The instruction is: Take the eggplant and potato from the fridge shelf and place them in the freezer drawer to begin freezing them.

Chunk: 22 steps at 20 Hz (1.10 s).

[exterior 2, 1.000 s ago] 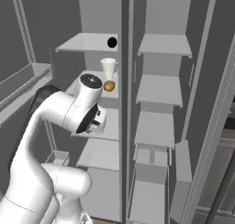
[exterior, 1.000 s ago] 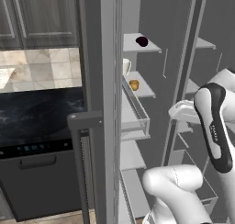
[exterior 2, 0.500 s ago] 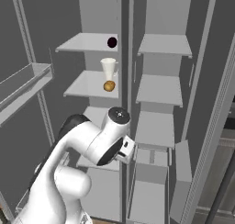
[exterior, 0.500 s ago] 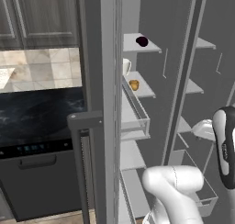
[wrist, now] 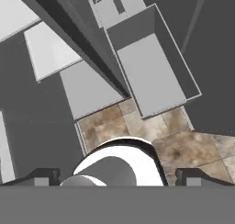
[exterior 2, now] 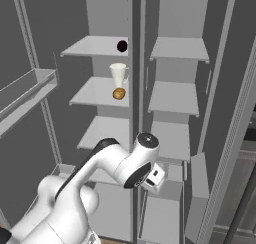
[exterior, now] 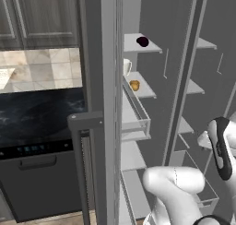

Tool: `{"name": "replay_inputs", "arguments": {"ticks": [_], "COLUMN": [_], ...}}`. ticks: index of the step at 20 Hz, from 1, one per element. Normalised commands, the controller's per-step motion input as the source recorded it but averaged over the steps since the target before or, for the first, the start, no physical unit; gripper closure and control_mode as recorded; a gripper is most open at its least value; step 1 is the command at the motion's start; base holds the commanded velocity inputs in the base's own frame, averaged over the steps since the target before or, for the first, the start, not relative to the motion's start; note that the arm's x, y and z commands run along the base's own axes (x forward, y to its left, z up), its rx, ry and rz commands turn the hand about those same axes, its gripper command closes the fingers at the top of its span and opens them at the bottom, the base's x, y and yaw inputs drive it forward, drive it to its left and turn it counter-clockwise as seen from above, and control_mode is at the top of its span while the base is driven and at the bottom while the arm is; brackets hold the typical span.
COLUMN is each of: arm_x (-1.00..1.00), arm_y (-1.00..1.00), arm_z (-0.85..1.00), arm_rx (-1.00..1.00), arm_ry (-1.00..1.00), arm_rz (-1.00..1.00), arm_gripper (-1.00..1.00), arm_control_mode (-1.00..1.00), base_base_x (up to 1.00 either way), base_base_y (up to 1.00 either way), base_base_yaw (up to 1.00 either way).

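End effector [wrist: 114, 178] open — one eggplant [exterior 2: 122, 46], one potato [exterior 2: 119, 93].

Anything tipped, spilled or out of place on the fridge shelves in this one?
Nothing stands out. The eggplant sits on the top shelf; the white cup stands upright on the shelf below, the potato just in front. No spills. The freezer drawer is pulled out, nothing in it.

**Fridge shelves before me**

The top pale grey fridge shelf [exterior 2: 97, 47] carries the small, dark purple, rounded eggplant [exterior 2: 122, 46] near its right edge. The grey shelf below [exterior 2: 95, 93] holds a white tapered cup [exterior 2: 118, 74], with the small tan-orange potato [exterior 2: 119, 93] just in front of it.
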Motion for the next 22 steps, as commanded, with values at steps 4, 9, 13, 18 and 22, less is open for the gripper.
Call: {"name": "replay_inputs", "arguments": {"ticks": [4, 9, 13, 18, 22], "arm_x": [0.31, 0.33, 0.23, 0.27, 0.33], "arm_y": [-0.64, -0.63, -0.63, -0.60, -0.53], "arm_z": [-0.71, -0.58, -0.49, -0.36, -0.25], "arm_rx": [-0.03, -0.01, 0.00, 0.00, 0.00], "arm_ry": [0.11, 0.05, 0.00, 0.00, 0.00], "arm_rz": [-0.06, 0.00, 0.01, 0.04, 0.05], "arm_gripper": [-1.00, -1.00, -1.00, -1.00, -1.00], "arm_control_mode": [-1.00, -1.00, -1.00, -1.00, -1.00], "base_base_x": [0.00, 0.00, 0.00, 0.00, 0.00], "base_base_y": [0.00, 0.00, 0.00, 0.00, 0.00], "base_base_yaw": [0.00, 0.00, 0.00, 0.00, 0.00]}}
